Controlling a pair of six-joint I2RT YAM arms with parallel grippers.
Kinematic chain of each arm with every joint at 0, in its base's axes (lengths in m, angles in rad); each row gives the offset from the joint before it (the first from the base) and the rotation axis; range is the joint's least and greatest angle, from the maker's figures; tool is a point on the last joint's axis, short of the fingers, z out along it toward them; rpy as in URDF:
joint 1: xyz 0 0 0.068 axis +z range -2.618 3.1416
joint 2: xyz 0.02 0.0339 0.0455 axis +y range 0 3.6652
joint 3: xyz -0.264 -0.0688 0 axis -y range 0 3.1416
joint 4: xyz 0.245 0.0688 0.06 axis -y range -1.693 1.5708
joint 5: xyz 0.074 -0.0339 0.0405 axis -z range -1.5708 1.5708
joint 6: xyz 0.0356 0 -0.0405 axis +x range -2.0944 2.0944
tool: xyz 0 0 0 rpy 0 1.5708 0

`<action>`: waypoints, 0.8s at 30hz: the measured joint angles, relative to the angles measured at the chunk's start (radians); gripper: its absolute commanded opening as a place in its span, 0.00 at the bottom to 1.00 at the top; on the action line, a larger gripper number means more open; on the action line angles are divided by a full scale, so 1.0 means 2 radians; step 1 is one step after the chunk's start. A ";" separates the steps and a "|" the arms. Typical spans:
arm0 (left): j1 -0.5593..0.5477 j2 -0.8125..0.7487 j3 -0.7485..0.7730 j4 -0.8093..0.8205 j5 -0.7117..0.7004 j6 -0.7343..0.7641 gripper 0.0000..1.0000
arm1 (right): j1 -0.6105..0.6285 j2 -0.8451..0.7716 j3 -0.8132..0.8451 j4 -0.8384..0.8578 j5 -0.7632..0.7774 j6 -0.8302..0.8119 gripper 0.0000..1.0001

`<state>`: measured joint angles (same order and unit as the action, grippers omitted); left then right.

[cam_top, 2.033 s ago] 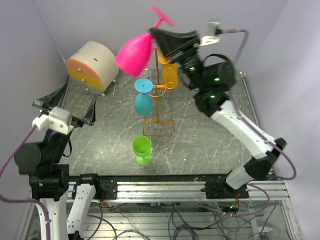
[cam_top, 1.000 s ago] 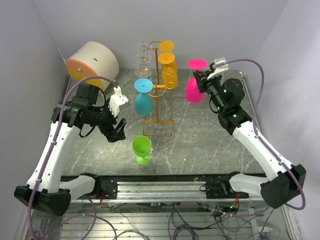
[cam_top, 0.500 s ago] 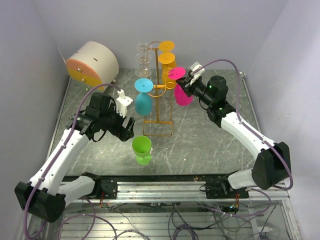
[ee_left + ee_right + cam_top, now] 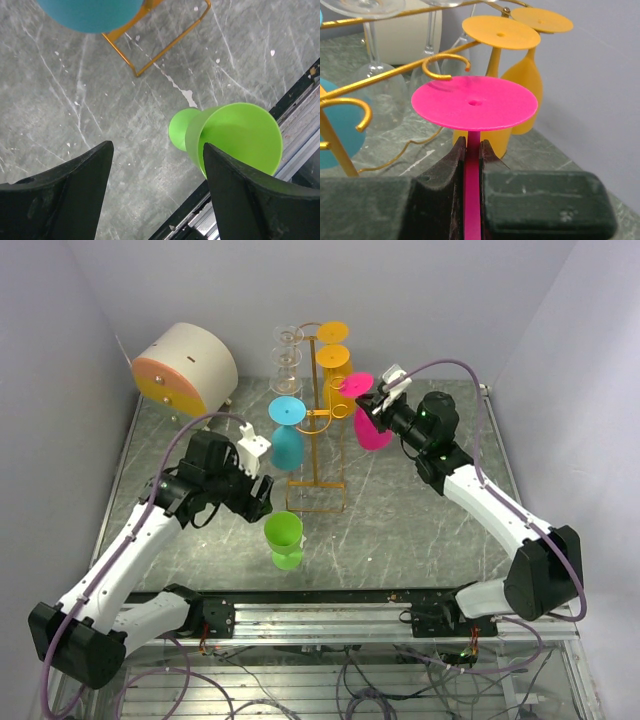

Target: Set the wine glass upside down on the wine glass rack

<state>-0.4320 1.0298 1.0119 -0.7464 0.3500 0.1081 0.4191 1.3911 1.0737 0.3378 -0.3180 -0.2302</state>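
My right gripper (image 4: pixel 378 405) is shut on the stem of a pink wine glass (image 4: pixel 372 428), held upside down with its round foot (image 4: pixel 474 103) on top, just right of the orange-gold wire rack (image 4: pixel 318 420). In the right wrist view a free hook (image 4: pixel 445 66) curls just behind the foot. A blue glass (image 4: pixel 286 445), two orange glasses (image 4: pixel 337 375) and clear glasses (image 4: pixel 286 358) hang on the rack. A green wine glass (image 4: pixel 284 539) stands upright in front of the rack. My left gripper (image 4: pixel 255 495) is open just left of it, with the green glass (image 4: pixel 235 135) by its right finger.
A cream drum with an orange face (image 4: pixel 184 368) stands at the back left. The rack's rectangular wire base (image 4: pixel 160 42) lies on the grey marbled table (image 4: pixel 420 530). The metal rail (image 4: pixel 330 615) runs along the near edge. Walls close in on both sides.
My right gripper has brought the pink glass down from high up, turned foot-up, to the rack's right side. My left arm has swung in from the left to beside the green glass.
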 measured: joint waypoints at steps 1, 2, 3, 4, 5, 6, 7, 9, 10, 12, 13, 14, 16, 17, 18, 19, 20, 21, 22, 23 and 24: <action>-0.002 0.000 -0.006 0.000 -0.001 0.002 0.82 | 0.000 -0.002 -0.002 -0.002 0.005 -0.002 0.00; -0.003 0.000 -0.010 0.000 -0.002 0.006 0.82 | -0.001 -0.005 -0.005 -0.006 0.009 -0.005 0.00; -0.005 0.000 -0.015 0.001 -0.003 0.008 0.82 | -0.002 -0.008 -0.008 -0.008 0.013 -0.008 0.00; -0.006 0.000 -0.018 0.001 -0.003 0.011 0.82 | -0.003 -0.012 -0.012 -0.011 0.018 -0.010 0.00; -0.008 0.000 -0.022 0.001 -0.003 0.013 0.82 | -0.004 -0.016 -0.016 -0.014 0.023 -0.013 0.00; -0.009 0.000 -0.026 0.003 -0.003 0.014 0.82 | -0.005 -0.021 -0.019 -0.018 0.027 -0.015 0.00; -0.011 0.000 -0.030 0.004 -0.003 0.015 0.81 | -0.006 -0.025 -0.022 -0.020 0.030 -0.017 0.00; -0.013 0.000 -0.035 0.006 -0.003 0.017 0.80 | -0.007 -0.032 -0.026 -0.025 0.036 -0.020 0.00; -0.014 0.000 -0.036 0.006 -0.003 0.017 0.79 | -0.008 -0.035 -0.027 -0.028 0.039 -0.022 0.00; -0.018 0.000 -0.036 0.009 -0.003 0.018 0.76 | -0.009 -0.039 -0.027 -0.033 0.048 -0.026 0.00; -0.020 0.000 -0.036 0.010 -0.002 0.019 0.74 | -0.010 -0.041 -0.027 -0.037 0.053 -0.028 0.00; -0.022 0.000 -0.036 0.010 -0.001 0.021 0.71 | -0.011 -0.042 -0.027 -0.038 0.057 -0.030 0.00; -0.026 0.000 -0.036 0.010 0.001 0.023 0.60 | -0.013 -0.042 -0.027 -0.039 0.066 -0.034 0.00; -0.028 0.001 -0.037 0.011 0.001 0.023 0.55 | -0.014 -0.043 -0.027 -0.039 0.071 -0.035 0.00; -0.029 0.002 -0.037 0.012 0.002 0.023 0.51 | -0.016 -0.044 -0.027 -0.039 0.076 -0.037 0.00; -0.031 0.004 -0.037 0.012 0.004 0.025 0.49 | -0.017 -0.045 -0.027 -0.039 0.082 -0.039 0.00; -0.032 0.008 -0.037 0.012 0.006 0.026 0.48 | -0.019 -0.047 -0.027 -0.039 0.088 -0.039 0.00; -0.032 0.014 -0.037 0.012 0.007 0.027 0.48 | -0.020 -0.049 -0.028 -0.038 0.093 -0.039 0.00; -0.033 0.023 -0.037 0.012 0.008 0.028 0.48 | -0.021 -0.052 -0.028 -0.037 0.098 -0.039 0.00; -0.033 0.031 -0.037 0.012 0.008 0.030 0.48 | -0.021 -0.054 -0.029 -0.034 0.104 -0.039 0.00; -0.034 0.038 -0.037 0.012 0.008 0.030 0.48 | -0.022 -0.057 -0.030 -0.030 0.112 -0.039 0.00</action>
<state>-0.4995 1.1065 0.9382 -0.7231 0.3660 0.1688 0.3752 1.2762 1.0142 0.2779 -0.0948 -0.3077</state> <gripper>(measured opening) 0.481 0.058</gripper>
